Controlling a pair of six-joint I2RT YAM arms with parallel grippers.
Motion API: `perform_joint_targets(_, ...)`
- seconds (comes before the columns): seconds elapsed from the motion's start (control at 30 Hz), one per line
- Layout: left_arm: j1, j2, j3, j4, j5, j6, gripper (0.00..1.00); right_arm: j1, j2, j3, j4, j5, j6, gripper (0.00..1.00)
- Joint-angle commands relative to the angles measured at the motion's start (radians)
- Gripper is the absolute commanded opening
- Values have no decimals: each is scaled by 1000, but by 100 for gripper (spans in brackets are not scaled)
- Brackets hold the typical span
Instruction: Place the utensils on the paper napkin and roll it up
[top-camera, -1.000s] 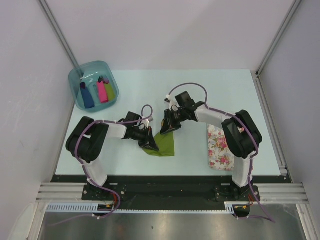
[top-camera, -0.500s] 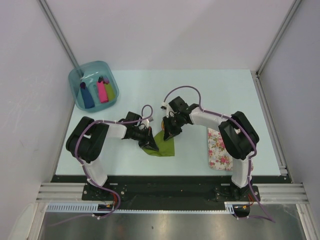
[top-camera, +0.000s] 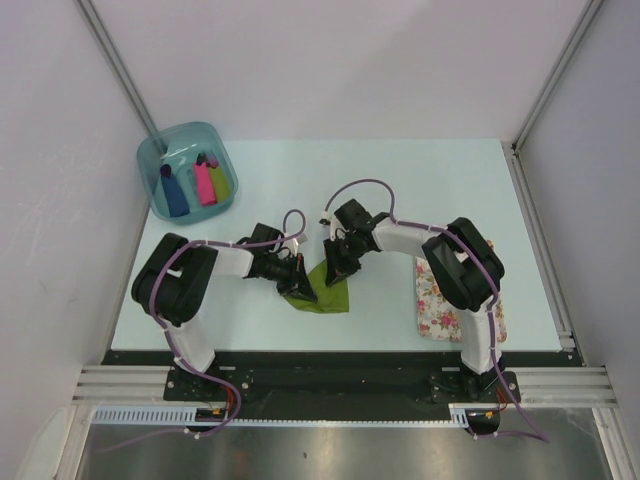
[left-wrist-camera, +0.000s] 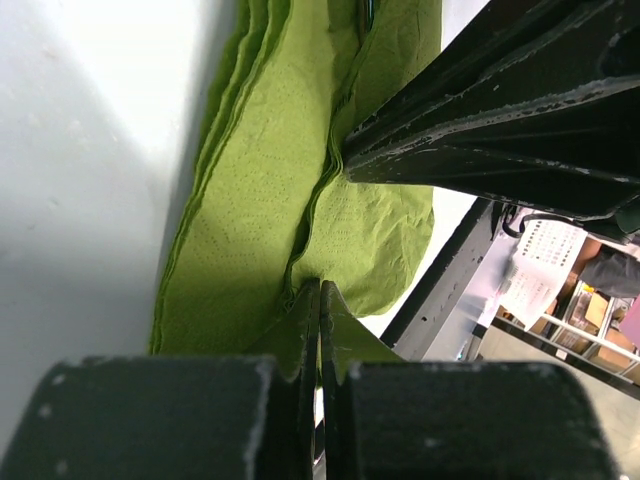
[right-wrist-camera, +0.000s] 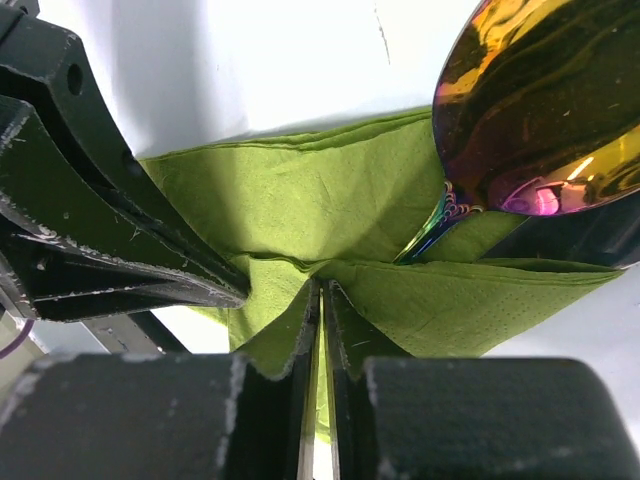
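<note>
**A:** What lies closest to the near edge?

**B:** The floral mat (top-camera: 432, 308), flat by the near right corner of the surface (top-camera: 420, 190) and partly under the right arm. To its left, close to the middle of the near edge, is the paper napkin (top-camera: 335, 293). It is olive green, rumpled and folded over itself in several layers.

**A:** Does anything have hold of it?

**B:** Both arms do. The left jaws are pressed fully together at the napkin's left side, with a ridge of green paper caught between the tips. The right jaws reach in from the far side with only a hairline slit between them, and they pinch a raised crease of the same sheet. The two pairs sit close together, facing each other across the paper.

**A:** And the utensils?

**B:** The right wrist view shows one spoon (right-wrist-camera: 540, 100). Its shiny gold and purple bowl sticks out of the napkin's folds, and the handle runs down between the layers, out of sight. I cannot tell whether more cutlery is wrapped inside.

**A:** What is farther back?

**B:** At the far left corner, well apart from the napkin, stands a translucent blue tub (top-camera: 147, 170). It holds a blue roll (top-camera: 176, 195), a pink roll (top-camera: 205, 183) and a lime roll (top-camera: 220, 180) side by side.
</note>
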Motion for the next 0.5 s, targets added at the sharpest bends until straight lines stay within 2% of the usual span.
perform_joint_targets(0.0, 5, -24, -3, -1, -55, 49, 0, 5, -21, 26, 11, 35, -1, 10)
perform_joint_targets(0.2, 5, -33, -2, 8, -53, 45, 0, 23, 10, 36, -32, 109, -33, 8)
perform_joint_targets(0.27, 14, -70, -11, 37, -40, 35, 4, 26, 31, 26, -40, 126, -52, 7)
perform_joint_targets(0.37, 36, -162, -35, 138, 11, 5, 15, 26, 44, 2, -27, 129, -66, 6)
perform_joint_targets(0.4, 36, -180, -35, 157, 41, 8, 22, 26, 47, -3, -23, 130, -64, 6)
perform_joint_targets(0.47, 22, -229, -25, 182, 88, 35, 26, 23, 53, -12, -11, 113, -63, 5)
